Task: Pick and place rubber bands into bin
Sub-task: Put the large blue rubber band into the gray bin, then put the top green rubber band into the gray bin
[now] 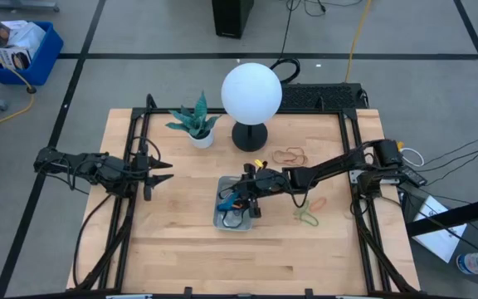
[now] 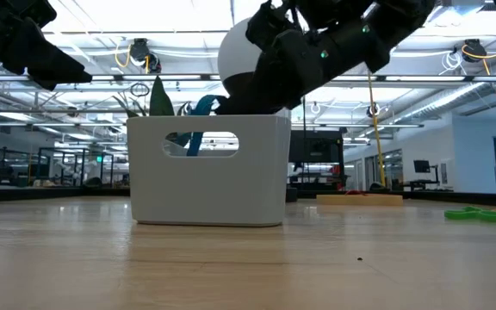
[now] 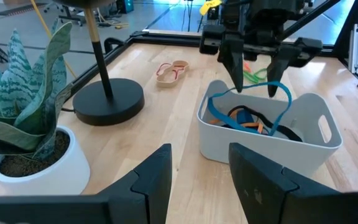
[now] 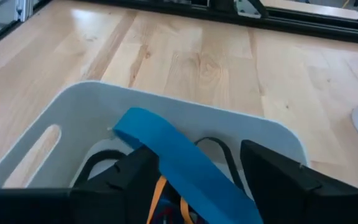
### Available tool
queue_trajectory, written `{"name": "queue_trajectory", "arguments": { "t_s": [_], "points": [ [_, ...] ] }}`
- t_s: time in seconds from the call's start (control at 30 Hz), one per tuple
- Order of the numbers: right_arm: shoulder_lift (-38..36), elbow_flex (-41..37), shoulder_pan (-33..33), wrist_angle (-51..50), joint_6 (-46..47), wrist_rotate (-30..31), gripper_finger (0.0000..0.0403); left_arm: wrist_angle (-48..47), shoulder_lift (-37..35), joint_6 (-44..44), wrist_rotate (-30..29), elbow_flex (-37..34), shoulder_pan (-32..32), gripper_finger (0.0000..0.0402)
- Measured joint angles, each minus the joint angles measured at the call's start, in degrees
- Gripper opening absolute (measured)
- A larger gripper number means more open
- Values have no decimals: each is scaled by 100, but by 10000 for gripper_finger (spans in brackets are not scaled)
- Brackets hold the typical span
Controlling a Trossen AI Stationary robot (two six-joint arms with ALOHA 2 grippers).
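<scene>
The bin (image 1: pixel 222 218) is a small white tub with handle slots, standing mid-table with several rubber bands inside (image 3: pixel 253 123). My right gripper (image 3: pixel 253 81) hovers open just above its right rim, fingers slanting down into the opening. A wide blue band (image 4: pixel 185 165) arches up out of the bin between those fingers. Loose bands lie on the wood: a tan and red pair (image 1: pixel 291 154), an orange one (image 1: pixel 315 201) and a green one (image 1: pixel 308 218). My left gripper (image 1: pixel 166 172) waits open at the table's left, raised, pointing at the bin. My right gripper's open fingertips (image 3: pixel 235 84) stand at the top arc of the blue band (image 3: pixel 257 87), which runs from one tip across to the other. The band's lower part (image 3: pixel 216 115) lies in the bin. Whether the arc hangs on the tips or only passes them, I cannot tell.
A lamp with a white globe (image 1: pixel 251 91) on a black base (image 1: pixel 250 137) and a potted plant (image 1: pixel 197 124) stand behind the bin. Black frame rails (image 1: pixel 135 149) run along the table's left and right sides. Bare wood lies toward the near edge.
</scene>
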Motion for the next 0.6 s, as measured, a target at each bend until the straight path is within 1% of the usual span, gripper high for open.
{"name": "queue_trajectory", "arguments": {
  "t_s": [0.13,0.33,0.47,0.6],
  "points": [
    [-421,-2,-45,-449,110,-2,226,2,-1,-2,0,0,-1,166],
    [-1104,0,-170,-1431,346,0,226,0,-1,-2,2,0,0,166],
    [-1445,-2,-236,-1943,311,2,226,0,-1,-3,2,0,0,166],
    [-1876,-7,-286,-2246,308,2,226,2,-1,-7,2,0,1,166]
  ]
}}
